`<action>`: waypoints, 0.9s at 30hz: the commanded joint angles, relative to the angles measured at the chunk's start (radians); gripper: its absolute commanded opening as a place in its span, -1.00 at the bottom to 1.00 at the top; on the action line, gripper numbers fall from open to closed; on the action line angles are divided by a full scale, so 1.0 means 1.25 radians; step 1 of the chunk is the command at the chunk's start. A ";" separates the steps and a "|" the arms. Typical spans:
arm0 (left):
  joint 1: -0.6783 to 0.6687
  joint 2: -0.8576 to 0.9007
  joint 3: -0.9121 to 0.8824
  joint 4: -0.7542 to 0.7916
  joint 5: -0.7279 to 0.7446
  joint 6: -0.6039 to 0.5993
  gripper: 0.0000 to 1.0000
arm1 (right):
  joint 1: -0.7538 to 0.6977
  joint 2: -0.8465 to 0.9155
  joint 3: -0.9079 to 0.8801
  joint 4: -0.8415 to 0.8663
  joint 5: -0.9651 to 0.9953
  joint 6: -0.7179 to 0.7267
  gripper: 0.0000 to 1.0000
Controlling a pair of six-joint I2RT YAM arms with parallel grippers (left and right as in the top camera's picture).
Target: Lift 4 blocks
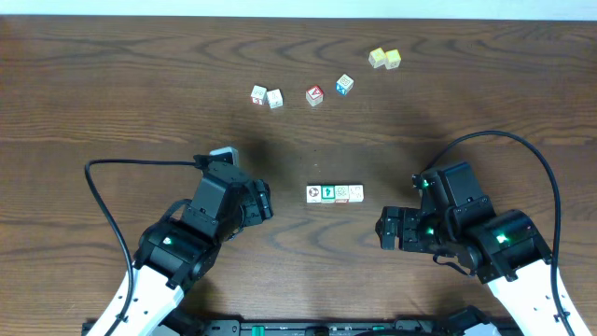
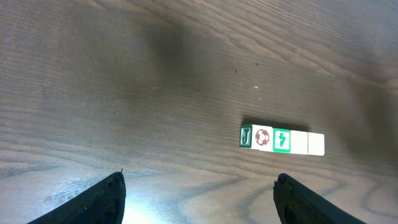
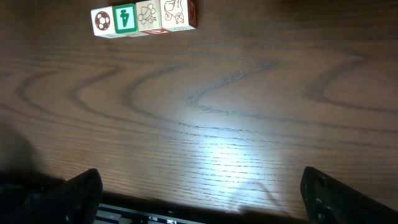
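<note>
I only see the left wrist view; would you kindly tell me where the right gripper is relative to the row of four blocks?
Observer: The right gripper is beyond the right end of the row of four blocks, open, not touching it.
Operator: Is anything else nearby?
Observer: Six loose cubes lie along the far side: a white pair, a red-faced cube, a blue-faced cube, a yellow pair.
Operator: What is printed on the two right-hand blocks?
Observer: Outline drawings, clear in the right wrist view.
</note>
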 commanded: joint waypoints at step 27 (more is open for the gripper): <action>0.003 0.004 0.006 -0.003 -0.013 0.004 0.54 | -0.203 -0.455 -0.365 0.519 -0.076 -0.353 0.99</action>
